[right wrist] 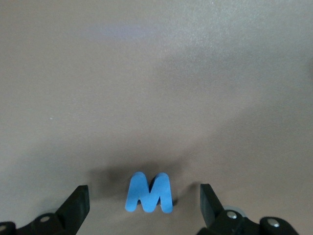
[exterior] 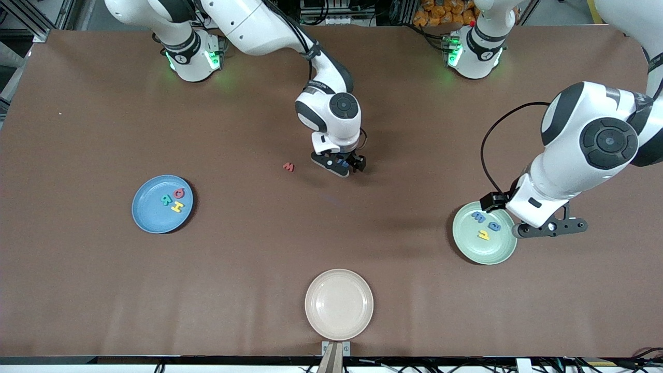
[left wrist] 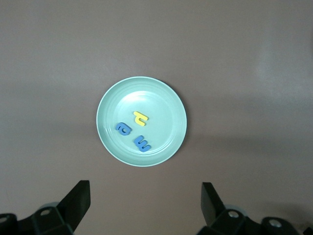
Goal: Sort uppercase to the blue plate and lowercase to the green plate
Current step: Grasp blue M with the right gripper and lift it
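Wrist footage alone shows blue M between right tool spread fingers; left tool spread too.

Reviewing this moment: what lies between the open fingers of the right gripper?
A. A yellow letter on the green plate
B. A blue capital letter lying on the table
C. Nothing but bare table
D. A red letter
B: the right wrist view shows the blue capital letter flat on the table, between the spread fingers of the right gripper, not gripped.
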`<state>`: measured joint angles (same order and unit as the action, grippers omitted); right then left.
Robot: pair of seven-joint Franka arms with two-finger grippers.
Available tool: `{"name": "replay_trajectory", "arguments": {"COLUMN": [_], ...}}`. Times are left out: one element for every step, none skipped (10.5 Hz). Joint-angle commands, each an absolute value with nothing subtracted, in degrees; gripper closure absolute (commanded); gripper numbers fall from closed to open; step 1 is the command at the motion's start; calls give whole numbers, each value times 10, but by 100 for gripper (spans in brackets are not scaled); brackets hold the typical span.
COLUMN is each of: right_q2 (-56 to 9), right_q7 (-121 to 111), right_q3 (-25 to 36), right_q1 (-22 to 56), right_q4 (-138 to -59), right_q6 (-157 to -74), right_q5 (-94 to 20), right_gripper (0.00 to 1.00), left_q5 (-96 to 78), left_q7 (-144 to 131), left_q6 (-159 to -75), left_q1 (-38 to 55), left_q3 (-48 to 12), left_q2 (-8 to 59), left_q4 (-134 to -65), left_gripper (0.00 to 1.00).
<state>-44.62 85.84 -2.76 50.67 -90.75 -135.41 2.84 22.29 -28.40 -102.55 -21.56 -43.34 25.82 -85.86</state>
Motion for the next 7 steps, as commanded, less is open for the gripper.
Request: {"name": "replay_trajectory", "arguments": {"right_q2": [-459, -460, -459, -459, -458, -459, -460], "right_q7": [875, 874, 874, 874, 871, 874, 874], "right_q3": [-23, -23, -23, -24, -24, -24, -24], "right_q1": [513, 512, 512, 509, 500, 503, 508], "right_q4": [-896, -896, -896, -895, -890, -889, -893], "right_q6": [-1355, -1355, -1355, -1354, -1354, -1354, -1354], "right_q5": [43, 42, 42, 41, 40, 40, 41], "right_gripper": [3, 12, 29, 42, 55, 64, 68], "left_q5": [208, 208, 208, 208, 208, 208, 208], "left_q7": [-270, -270, -271, -270, -269, -270, -269], "left_q6": [-1019, -1019, -1019, -1019, -1019, -1019, -1019], "left_q1": [-221, -220, -221, -220, -220, -218, -213], "left_q3": [-437, -438, -447, -448, -454, -460, -461], "left_q2": [245, 245, 245, 245, 246, 246, 247], "left_q4": [-853, -853, -853, -853, -853, -853, -853], "left_gripper": [0, 0, 0, 0, 0, 0, 0]}}
